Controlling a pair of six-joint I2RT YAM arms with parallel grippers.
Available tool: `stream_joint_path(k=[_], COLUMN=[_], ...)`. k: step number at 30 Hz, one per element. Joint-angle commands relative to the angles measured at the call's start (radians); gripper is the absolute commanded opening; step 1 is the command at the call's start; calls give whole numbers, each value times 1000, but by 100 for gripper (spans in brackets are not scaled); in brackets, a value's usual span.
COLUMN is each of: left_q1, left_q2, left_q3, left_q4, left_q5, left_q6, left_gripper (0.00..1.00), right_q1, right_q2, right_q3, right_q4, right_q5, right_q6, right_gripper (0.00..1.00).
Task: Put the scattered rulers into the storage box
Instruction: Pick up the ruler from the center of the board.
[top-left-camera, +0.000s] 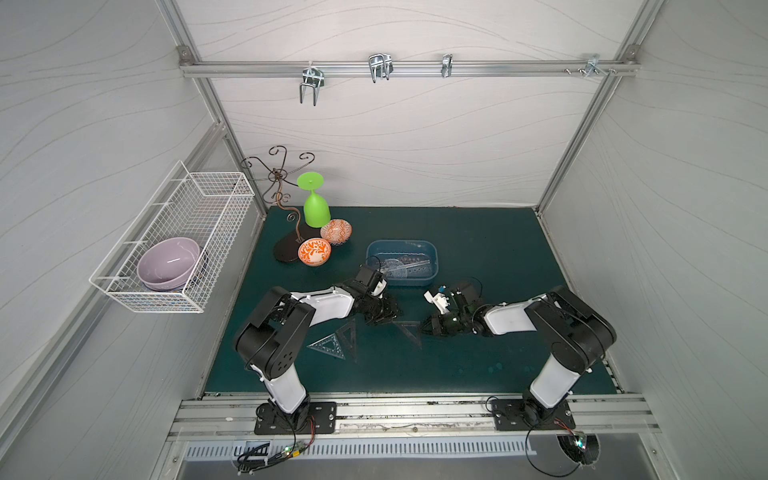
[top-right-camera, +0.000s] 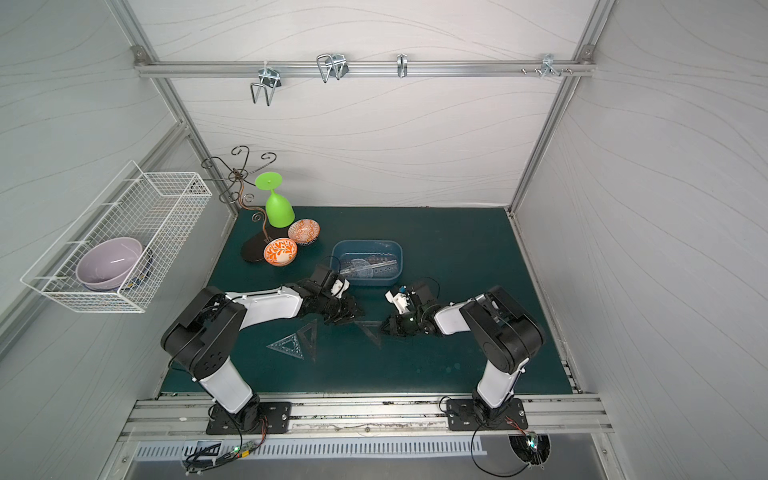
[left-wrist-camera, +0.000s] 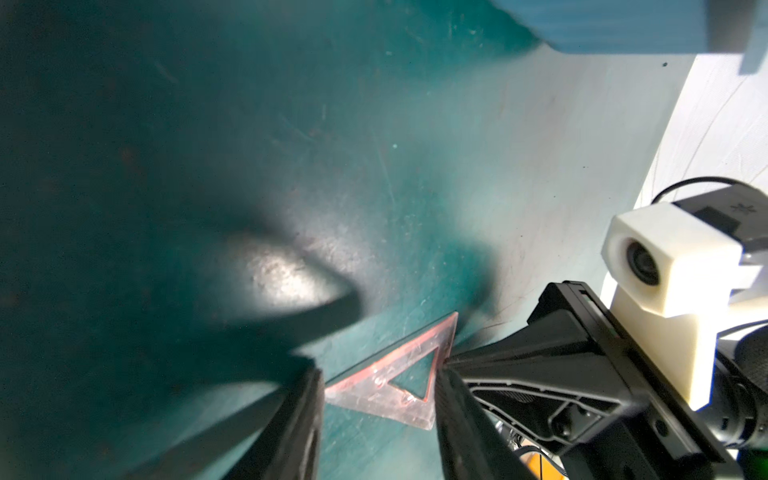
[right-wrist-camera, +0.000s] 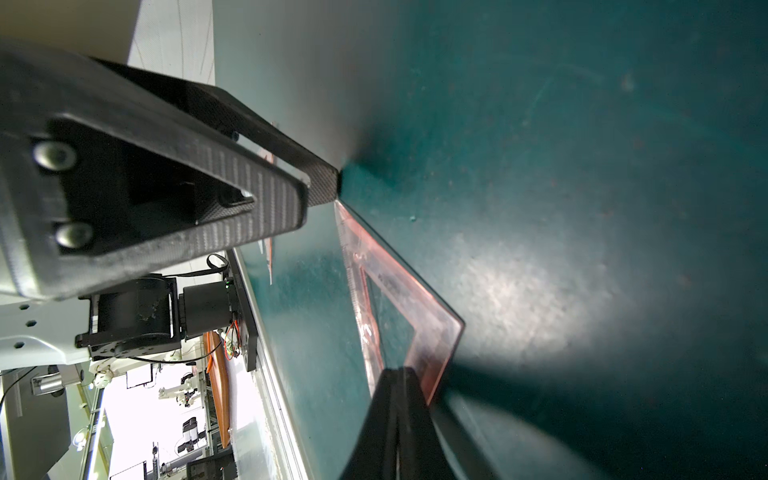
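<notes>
A pinkish set square (left-wrist-camera: 365, 392) lies near the middle of the worktop (top-left-camera: 478, 257), between your arms. Your left gripper (left-wrist-camera: 380, 374) straddles it with fingers apart, likely to take it. Your right gripper (right-wrist-camera: 399, 376), fingers together, meets one corner, probably steadying it. The blue storage box (top-left-camera: 434, 251) sits just behind, holding other rulers (top-left-camera: 409, 266).

Surface (top-left-camera: 478, 257): dark green mat. At my far left stand a wire stand (top-left-camera: 286, 251) on its dark base, an upturned green goblet (top-left-camera: 317, 210) and two orange-patterned bowls (top-left-camera: 314, 252). The blue storage box (top-left-camera: 402, 242) sits mid-surface. Nearer me, lying flat, are a clear set square (top-left-camera: 328, 345), just beside it a pinkish set square (top-left-camera: 354, 336), and a second pinkish set square (top-left-camera: 407, 323) apart to the right.
</notes>
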Motion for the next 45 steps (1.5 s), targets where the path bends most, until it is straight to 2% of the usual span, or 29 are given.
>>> stream_joint_path(k=[1, 19, 25, 41, 45], left_q1=[5, 10, 3, 2, 1], left_q2=[2, -46, -11, 25, 25], left_q3=[-8, -12, -46, -103, -103], left_q4=[-41, -65, 41, 181, 194], left_q5=[-27, -68, 18, 100, 117], left_q6=[22, 44, 5, -45, -41], left_gripper=[50, 54, 56, 26, 16], right_q1=[-7, -10, -10, -10, -10], right_q2=[14, 9, 16, 23, 23], right_q3=[-37, -46, -45, -38, -38], right_q4=[-93, -101, -98, -102, -100], right_q5=[58, 61, 61, 58, 60], right_q6=[-16, -19, -19, -23, -22], right_gripper=[8, 8, 8, 8, 8])
